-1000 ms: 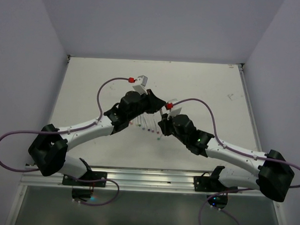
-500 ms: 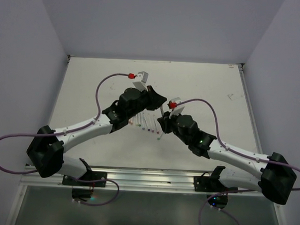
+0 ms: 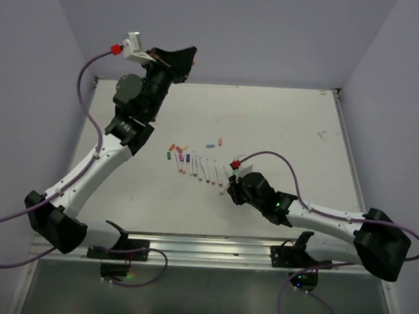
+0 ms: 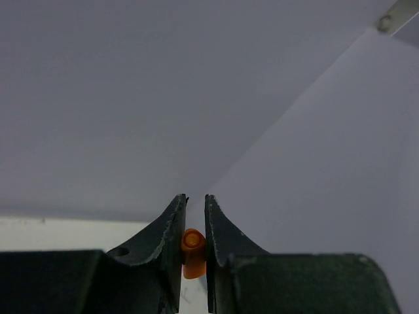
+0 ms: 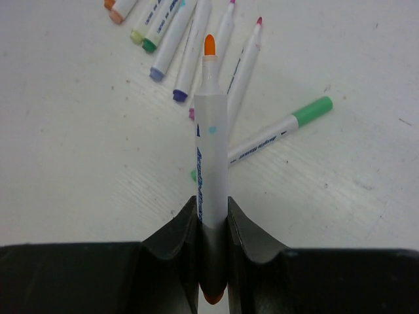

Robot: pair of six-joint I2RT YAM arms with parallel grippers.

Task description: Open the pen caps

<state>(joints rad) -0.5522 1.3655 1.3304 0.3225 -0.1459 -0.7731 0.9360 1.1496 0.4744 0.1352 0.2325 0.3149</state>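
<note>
Caps lie loose on the counter; our left jaws, held high at far left, pinch shut on an orange cap; our right jaws, low and near, clamp the uncapped orange-tipped pen.

White-and-black twin arms
Left arm and right arm: white links, black joints; purple cables, red plugs; black left gripper.

White table, row of pens at centre, loose pen caps beside
</note>
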